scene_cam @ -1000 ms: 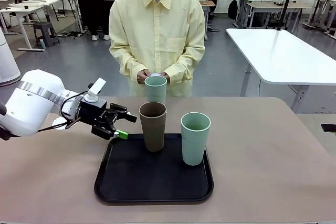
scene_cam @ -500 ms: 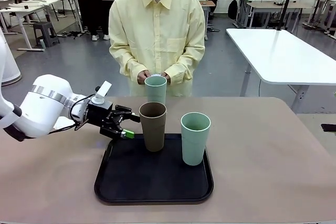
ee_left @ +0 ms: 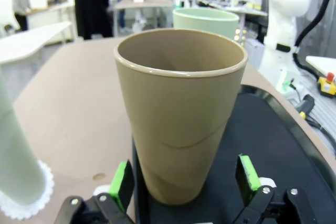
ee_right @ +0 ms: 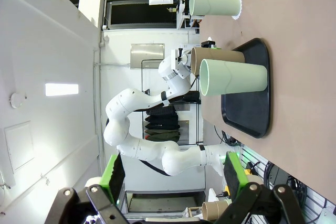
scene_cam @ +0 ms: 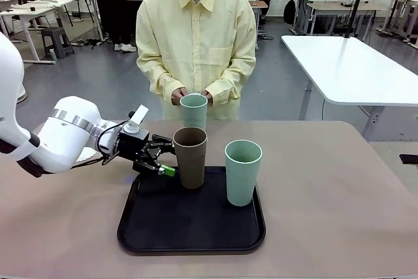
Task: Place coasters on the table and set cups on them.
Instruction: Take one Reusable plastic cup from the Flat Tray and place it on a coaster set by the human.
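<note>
A brown cup [scene_cam: 190, 157] and a mint green cup [scene_cam: 243, 172] stand upright on the black tray [scene_cam: 191, 220]. My left gripper [scene_cam: 168, 156] is open at the brown cup's left side. In the left wrist view the brown cup [ee_left: 181, 114] stands between the green pads [ee_left: 123, 184], with gaps on both sides. Another mint cup [scene_cam: 193, 110] stands on the table [scene_cam: 326, 213] in front of the person's hands; it sits on a lacy white coaster [ee_left: 32, 202]. My right gripper [ee_right: 173, 174] hangs open and holds nothing, well back from the cups.
The person in a pale yellow shirt [scene_cam: 196, 37] stands at the table's far edge, hands together behind the far cup. A glossy white table [scene_cam: 353, 66] stands at the back right. Bare tabletop lies right of the tray.
My left arm has moved right, bringing its open gripper up to the brown cup. The cups, tray and person's hands have stayed put.
</note>
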Tool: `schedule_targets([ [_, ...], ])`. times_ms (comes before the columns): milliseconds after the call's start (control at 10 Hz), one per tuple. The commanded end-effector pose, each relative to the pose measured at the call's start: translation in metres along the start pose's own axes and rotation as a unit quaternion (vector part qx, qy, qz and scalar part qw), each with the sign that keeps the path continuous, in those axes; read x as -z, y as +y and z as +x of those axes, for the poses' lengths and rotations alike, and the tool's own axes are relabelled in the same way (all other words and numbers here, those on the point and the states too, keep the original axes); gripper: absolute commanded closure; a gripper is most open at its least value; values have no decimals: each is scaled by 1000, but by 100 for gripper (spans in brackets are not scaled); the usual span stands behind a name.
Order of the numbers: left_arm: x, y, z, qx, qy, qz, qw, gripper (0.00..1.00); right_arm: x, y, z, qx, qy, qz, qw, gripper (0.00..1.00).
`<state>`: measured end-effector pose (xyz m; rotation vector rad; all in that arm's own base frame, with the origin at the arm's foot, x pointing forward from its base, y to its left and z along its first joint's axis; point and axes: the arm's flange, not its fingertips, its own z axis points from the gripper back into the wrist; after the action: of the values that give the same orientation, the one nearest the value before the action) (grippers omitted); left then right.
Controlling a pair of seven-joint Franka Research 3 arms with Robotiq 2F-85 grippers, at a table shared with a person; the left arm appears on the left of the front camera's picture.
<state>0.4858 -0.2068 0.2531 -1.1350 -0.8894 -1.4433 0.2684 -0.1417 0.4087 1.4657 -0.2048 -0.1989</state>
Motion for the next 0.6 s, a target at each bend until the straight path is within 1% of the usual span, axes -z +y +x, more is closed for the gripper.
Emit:
schedule_targets([
  [0, 8, 3, -2, 16, -4, 6, 1000, 0, 0, 1, 0, -4, 0, 7, 1000, 0],
  [500, 25, 7, -2, 26, -10, -12, 1000, 0, 0, 1, 0, -4, 0, 7, 1000, 0],
])
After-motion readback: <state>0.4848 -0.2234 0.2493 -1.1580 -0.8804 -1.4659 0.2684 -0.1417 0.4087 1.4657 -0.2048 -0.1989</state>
